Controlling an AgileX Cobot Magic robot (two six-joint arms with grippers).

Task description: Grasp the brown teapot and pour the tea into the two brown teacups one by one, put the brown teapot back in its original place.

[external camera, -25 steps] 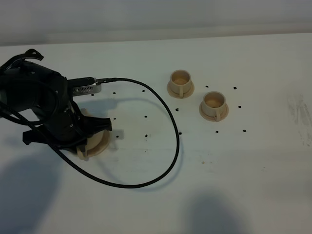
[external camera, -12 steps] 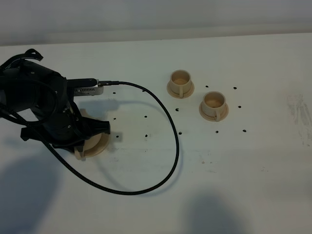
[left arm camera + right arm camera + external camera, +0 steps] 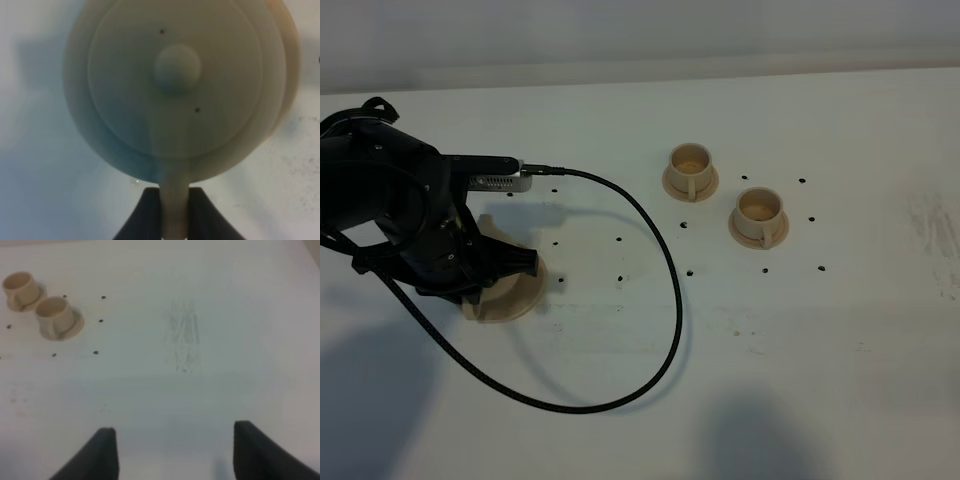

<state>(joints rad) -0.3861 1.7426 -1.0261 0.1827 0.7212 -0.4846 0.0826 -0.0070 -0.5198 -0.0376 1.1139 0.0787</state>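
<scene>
Two cups, upper cup [image 3: 691, 168] and lower cup [image 3: 758, 215], each on a saucer, sit just right of ctr in the high view, close but apart. Teapot [image 3: 175, 90] is at mid-left of that view, mostly hidden under the L arm. L tool [image 3: 174, 197] is clenched on its handle, one finger each side. R tool [image 3: 175, 455] is spread wide over the white tabletop [image 3: 840, 350], gripping nothing. A black cable [image 3: 675, 290] loops btwn pot and cups.

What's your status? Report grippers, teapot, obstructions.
Left gripper shut on brown teapot handle. Right gripper open, empty. Black cable loops between teapot and teacups.
</scene>
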